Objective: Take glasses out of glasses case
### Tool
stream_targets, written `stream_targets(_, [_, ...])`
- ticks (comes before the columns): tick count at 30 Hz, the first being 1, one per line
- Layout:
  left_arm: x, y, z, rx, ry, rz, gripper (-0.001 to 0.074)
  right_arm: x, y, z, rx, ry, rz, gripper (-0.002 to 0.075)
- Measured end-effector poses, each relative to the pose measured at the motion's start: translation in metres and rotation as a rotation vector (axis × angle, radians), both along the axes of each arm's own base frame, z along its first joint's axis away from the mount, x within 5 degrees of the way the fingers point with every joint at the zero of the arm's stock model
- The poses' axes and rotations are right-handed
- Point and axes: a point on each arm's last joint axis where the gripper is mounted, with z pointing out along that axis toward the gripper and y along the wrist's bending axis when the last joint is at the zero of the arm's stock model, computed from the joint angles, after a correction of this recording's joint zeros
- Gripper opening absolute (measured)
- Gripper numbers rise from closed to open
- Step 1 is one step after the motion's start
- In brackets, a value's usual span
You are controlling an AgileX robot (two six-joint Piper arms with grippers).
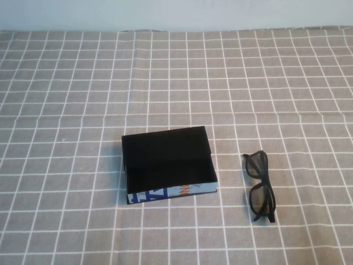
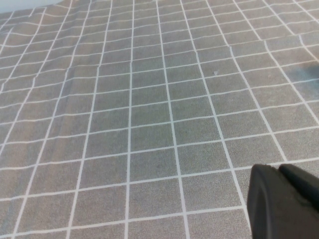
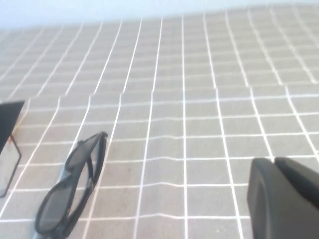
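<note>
Checked cloth (image 1: 66,83), glasses (image 1: 261,186) beside glasses case (image 1: 167,164) — left fingers (image 2: 284,204), right fingers (image 3: 284,196) raised, empty

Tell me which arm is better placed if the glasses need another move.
Right. The glasses lie on the cloth to the right of the glasses case, and the right gripper sees them. The left gripper sees only cloth.

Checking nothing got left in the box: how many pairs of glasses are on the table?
1. The glasses lie on the cloth, right of the glasses case, apart from it. The case looks empty inside.
</note>
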Motion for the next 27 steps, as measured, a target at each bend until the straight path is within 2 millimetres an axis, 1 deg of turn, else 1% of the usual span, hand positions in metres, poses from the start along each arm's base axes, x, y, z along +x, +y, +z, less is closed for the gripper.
stream_targets(2, [0.000, 0.000, 0.000, 0.000, 0.000, 0.000, -0.0004, -0.005, -0.001, -0.005, 0.005, -0.044, -0.002, -0.0018])
stream_targets(5, [0.000, 0.000, 0.000, 0.000, 0.000, 0.000, -0.0004, -0.012, -0.001, -0.005, 0.009, -0.079, -0.001, -0.0018])
stream_targets(9, [0.000, 0.000, 0.000, 0.000, 0.000, 0.000, -0.0004, -0.017, -0.001, -0.014, -0.010, -0.008, 0.013, -0.0018])
stream_targets(14, [0.000, 0.000, 0.000, 0.000, 0.000, 0.000, -0.0005, -0.018, -0.001, -0.019, -0.029, 0.042, 0.017, -0.0018])
stream_targets(27, [0.000, 0.000, 0.000, 0.000, 0.000, 0.000, -0.0004, -0.018, -0.001, -0.019, -0.030, 0.044, 0.017, -0.0018])
